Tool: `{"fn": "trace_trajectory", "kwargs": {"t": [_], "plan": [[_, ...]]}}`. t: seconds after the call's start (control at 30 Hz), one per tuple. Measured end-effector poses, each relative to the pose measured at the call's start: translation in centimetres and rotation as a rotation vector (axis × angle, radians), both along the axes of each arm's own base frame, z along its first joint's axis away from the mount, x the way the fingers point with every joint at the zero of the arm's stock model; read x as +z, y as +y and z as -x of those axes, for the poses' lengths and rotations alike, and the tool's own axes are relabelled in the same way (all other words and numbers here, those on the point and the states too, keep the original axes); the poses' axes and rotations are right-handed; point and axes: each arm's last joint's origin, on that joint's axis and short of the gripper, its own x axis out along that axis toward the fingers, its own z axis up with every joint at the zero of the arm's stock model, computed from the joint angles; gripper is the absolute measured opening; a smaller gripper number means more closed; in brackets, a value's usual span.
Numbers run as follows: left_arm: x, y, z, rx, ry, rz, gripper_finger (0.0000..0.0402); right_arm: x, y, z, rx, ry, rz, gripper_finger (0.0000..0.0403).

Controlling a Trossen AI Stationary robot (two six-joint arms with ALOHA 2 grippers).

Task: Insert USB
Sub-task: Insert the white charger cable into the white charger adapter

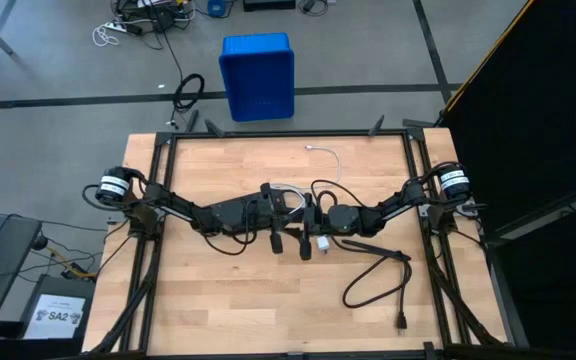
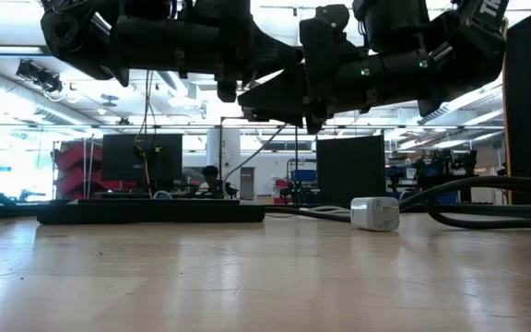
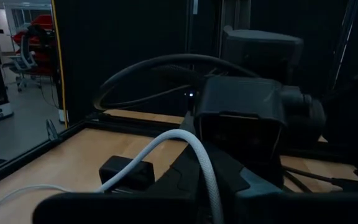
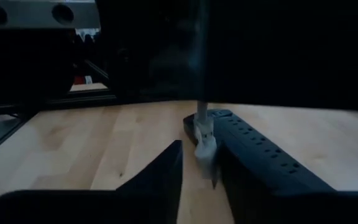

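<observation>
The USB cable (image 1: 334, 163) is thin and white. It runs from the far part of the table toward the two grippers, which meet over the table's middle. My left gripper (image 3: 213, 190) is shut on the cable. Its white plug (image 4: 205, 148) hangs in the right wrist view between the fingers of my right gripper (image 4: 201, 177), which is open. I cannot tell whether those fingers touch the plug. The black power strip (image 4: 260, 155) lies flat on the table just beyond the plug. In the high view the grippers' own bodies hide the hold. My left gripper pinches the white cable (image 3: 209, 177) between its two fingers, some way back from the plug. The cable arches up out of the fingers and falls slack toward the table (image 3: 17, 191). The gripper is held above the table.
A white charger block (image 2: 374, 214) stands on the table beside the power strip (image 2: 146, 212). The thick black power cord (image 1: 368, 285) loops over the near right part of the table and ends in a plug (image 1: 403, 320). A blue crate (image 1: 257, 75) sits on the floor beyond the far edge.
</observation>
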Motion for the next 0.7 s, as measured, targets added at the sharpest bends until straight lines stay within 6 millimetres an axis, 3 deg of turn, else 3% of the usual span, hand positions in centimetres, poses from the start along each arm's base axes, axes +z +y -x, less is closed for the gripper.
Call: {"fn": "trace_trajectory", "kwargs": {"t": [0.2, 0.47, 0.7], "plan": [[-0.1, 0.0, 0.0, 0.000, 0.005, -0.001, 0.0000, -0.4, 0.0, 0.0, 0.001, 0.038, 0.022, 0.0008], [-0.5, -0.2, 0.0, -0.074, 0.064, -0.013, 0.0008, -0.9, 0.0, 0.1, 0.001, 0.096, 0.019, 0.0004], [-1.0, -0.3, 0.5, -0.113, 0.210, -0.025, 0.0063, -1.9, 0.1, 0.4, 0.033, 0.192, -0.034, 0.0002]]}}
